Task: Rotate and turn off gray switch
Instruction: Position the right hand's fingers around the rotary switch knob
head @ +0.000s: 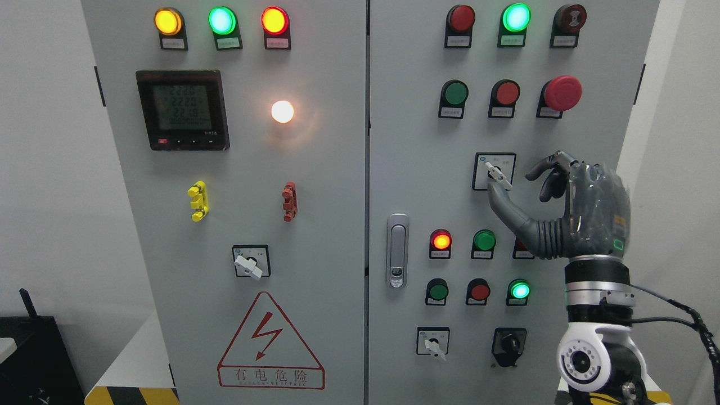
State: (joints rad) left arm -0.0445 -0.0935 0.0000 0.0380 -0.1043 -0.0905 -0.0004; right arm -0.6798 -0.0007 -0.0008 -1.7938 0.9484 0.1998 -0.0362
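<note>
A gray rotary switch point(497, 174) sits in a black-framed square plate on the right cabinet door, its white lever tilted down to the right. My right hand point(526, 183) is raised just right of it. The thumb point(506, 207) reaches up beneath the lever, its tip at or just under the knob. The other fingers point(554, 166) are curled loosely about a hand's width to the right, apart from the switch. The hand holds nothing. My left arm does not show.
Two more gray rotary switches point(250, 263) point(433, 343) and a black one point(508, 344) sit lower on the doors. Lit lamps, push buttons and a red mushroom stop button point(561, 93) surround the switch. A door handle point(397, 250) is left of it.
</note>
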